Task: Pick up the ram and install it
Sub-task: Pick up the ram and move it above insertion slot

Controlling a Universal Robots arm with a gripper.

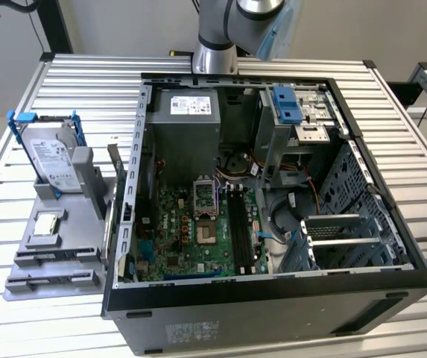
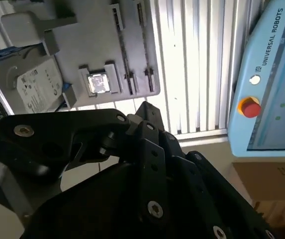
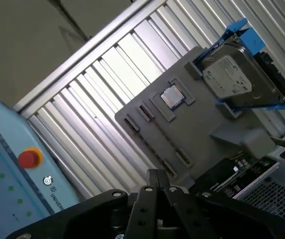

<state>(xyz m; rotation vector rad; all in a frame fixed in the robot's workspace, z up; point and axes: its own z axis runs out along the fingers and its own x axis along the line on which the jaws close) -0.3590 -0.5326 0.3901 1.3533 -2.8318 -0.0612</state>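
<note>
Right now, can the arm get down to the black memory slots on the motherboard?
Probably yes. The case lies open, nothing covers the black slots, and the arm stands at its far edge in the exterior view.

**Ram** (image 1: 238, 227): a long, narrow, flat circuit-board stick, seen edge-on from above in the exterior view as a thin dark strip. It stands upright on its long edge in the holders of the grey tray, to the left of the open computer case (image 1: 273, 302). It lies far to the exterior view's left of the processor socket (image 1: 204, 195) and runs crosswise to the slots. Its colour cannot be told.
</note>
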